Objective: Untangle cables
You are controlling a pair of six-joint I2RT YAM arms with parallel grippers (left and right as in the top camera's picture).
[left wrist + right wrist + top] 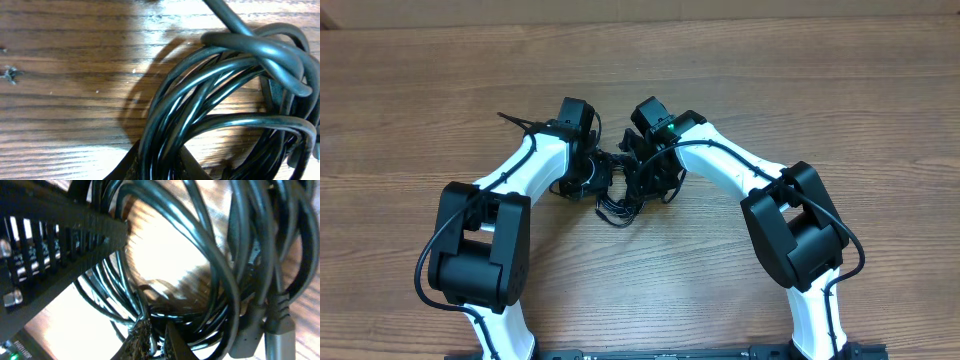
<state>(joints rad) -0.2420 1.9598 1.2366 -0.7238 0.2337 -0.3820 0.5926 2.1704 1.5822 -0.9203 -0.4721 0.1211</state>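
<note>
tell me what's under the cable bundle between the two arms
Bare wooden table shows through the loops of the black cables, with their shadow on it. From overhead, both arms' fingers cover much of the bundle, so whatever lies under the middle is hidden.

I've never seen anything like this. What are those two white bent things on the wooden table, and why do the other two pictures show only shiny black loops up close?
The white shapes are two robot arms seen from a camera above the table. Each ends in a two-finger end effector: the left end effector and the right end effector meet over a tangle of thin black cables. The other two pictures come from small cameras on each wrist, so close that the cables fill the view. In both, the fingertips are at the bottom edge; the right ones seem closed around strands, the left ones are still partly open. A grey plug hangs at lower right of the right wrist picture.
</note>
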